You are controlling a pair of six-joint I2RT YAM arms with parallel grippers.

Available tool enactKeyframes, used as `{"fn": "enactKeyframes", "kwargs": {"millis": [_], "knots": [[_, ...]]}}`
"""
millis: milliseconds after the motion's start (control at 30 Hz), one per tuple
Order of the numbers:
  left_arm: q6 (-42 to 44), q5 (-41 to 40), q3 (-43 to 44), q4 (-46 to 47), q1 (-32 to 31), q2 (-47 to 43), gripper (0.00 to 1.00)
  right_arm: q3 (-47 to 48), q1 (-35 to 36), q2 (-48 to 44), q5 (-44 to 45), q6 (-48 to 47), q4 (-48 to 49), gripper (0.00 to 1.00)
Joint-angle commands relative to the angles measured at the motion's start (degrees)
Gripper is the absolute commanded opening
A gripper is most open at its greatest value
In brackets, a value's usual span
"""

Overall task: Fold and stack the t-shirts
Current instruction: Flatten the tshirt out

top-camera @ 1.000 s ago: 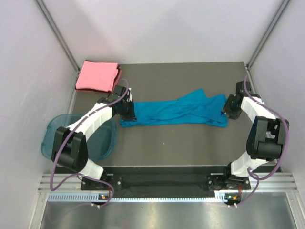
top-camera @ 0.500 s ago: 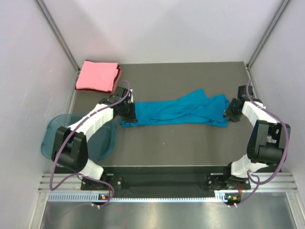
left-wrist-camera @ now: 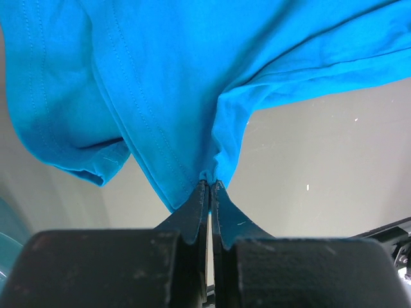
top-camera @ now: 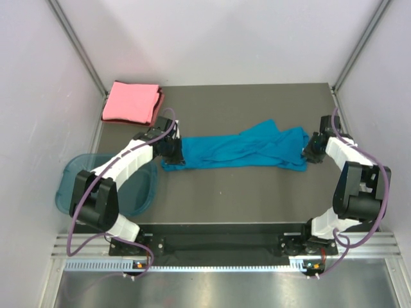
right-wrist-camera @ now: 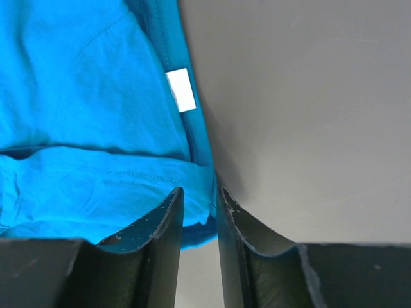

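Observation:
The teal-blue t-shirt [top-camera: 237, 151] lies stretched in a crumpled band across the middle of the table. My left gripper [top-camera: 174, 153] is at its left end, shut on a pinch of the cloth [left-wrist-camera: 160, 77], as the left wrist view [left-wrist-camera: 210, 183] shows. My right gripper [top-camera: 308, 151] is at its right end. In the right wrist view [right-wrist-camera: 200, 191] its jaws stand a little apart, with the shirt's edge [right-wrist-camera: 83, 128] between them near the white neck label [right-wrist-camera: 181, 90]. The salmon-pink t-shirt [top-camera: 131, 101] lies folded at the back left corner.
A translucent blue plastic tub [top-camera: 74, 186] sits off the table's left edge beside the left arm. Grey walls close in on the left, right and back. The table's dark surface [top-camera: 257, 199] runs in front of the shirt.
My right gripper has narrowed its jaws at the teal shirt's right end. My left gripper has shifted slightly and still holds the left end.

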Motion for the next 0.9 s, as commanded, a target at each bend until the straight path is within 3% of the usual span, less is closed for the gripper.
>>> {"fn": "enactKeyframes", "kwargs": {"millis": [0, 100, 267, 500, 633, 767, 867], "knots": [[-0.5, -0.4, -0.9, 1.6, -0.2, -1.7, 0.00, -0.2, 0.5, -0.2, -0.2, 0.9, 2.3, 0.27], [-0.7, -0.4, -1.1, 1.8, -0.3, -1.8, 0.00, -0.8, 0.8, 0.5, -0.4, 0.9, 2.5, 0.24], [-1.0, -0.3, -1.0, 1.9, -0.5, -1.7, 0.00, -1.7, 0.7, 0.8, -0.3, 1.1, 3.0, 0.29], [-1.8, -0.4, -1.5, 2.2, -1.1, -2.4, 0.00, -2.1, 1.0, 1.8, -1.0, 1.6, 3.6, 0.29], [-1.9, -0.6, -1.6, 2.2, -1.3, -2.5, 0.00, -2.1, 1.1, 1.4, 0.1, 1.5, 4.6, 0.20], [-2.0, -1.1, -1.1, 2.2, -1.3, -2.2, 0.00, -2.8, 1.1, -1.2, 2.2, -0.5, 8.6, 0.02], [-4.0, -2.9, 1.1, 0.9, -1.3, -3.1, 0.00, -4.5, 0.9, -7.3, 1.6, -2.0, 16.1, 0.00]]}}
